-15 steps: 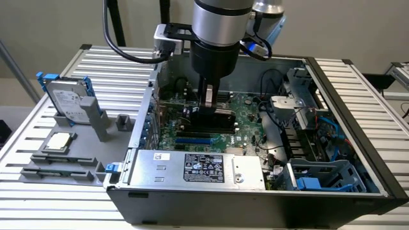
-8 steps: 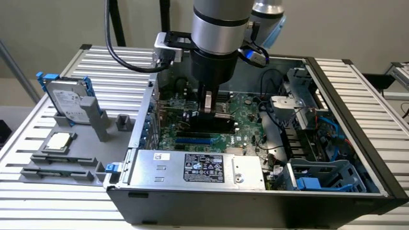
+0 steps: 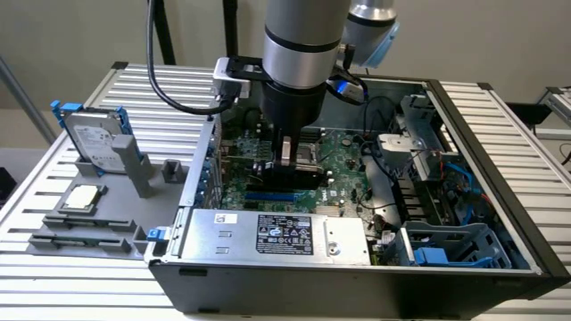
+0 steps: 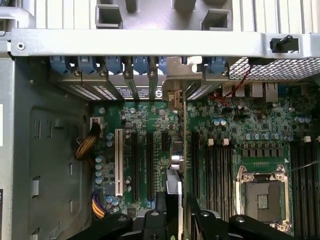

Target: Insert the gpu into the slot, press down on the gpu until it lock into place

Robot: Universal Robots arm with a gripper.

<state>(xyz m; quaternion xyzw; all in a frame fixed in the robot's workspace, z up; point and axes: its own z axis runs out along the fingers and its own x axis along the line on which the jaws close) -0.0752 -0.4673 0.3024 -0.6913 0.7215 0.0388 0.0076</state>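
Exterior view, clock positions taken from frame centre.

- Slatted metal table (image 3: 535, 127) spans the frame. An open computer case (image 3: 357, 287) lies on its side on it, from centre out to 4 o'clock.
- Robot arm (image 3: 303, 33) enters from 12 o'clock and points straight down into the case.
- Silver power supply (image 3: 214, 234) sits along the case's near wall at 6 o'clock. The green motherboard (image 3: 344, 177) lies beyond it at centre.
- Grey fixture (image 3: 116, 221) is on the table at 9 o'clock, outside the case. A hard drive (image 3: 93, 142) with blue rails stands upright in it.
- The gpu (image 3: 299, 177) is a black card, upright on its long edge at centre, directly under the arm. It stands over the motherboard, on the 12 o'clock side of the power supply.
- The slot (image 3: 267, 198) is a blue strip lying just beside the card's lower edge, towards 7 o'clock of the card. Cannot tell whether the card's edge has entered the slot or only rests over it.
- Gripper (image 3: 285, 157) is clamped on the gpu's upper edge, one finger on each face.

Wrist view:
- The gpu (image 4: 183, 150) is seen edge-on as a thin line. It runs from between the gripper (image 4: 176, 200) fingers to the case's rear bracket openings.
- Black connector strips run parallel to the card on one side. The square CPU socket (image 4: 262, 197) lies well apart on the other side.
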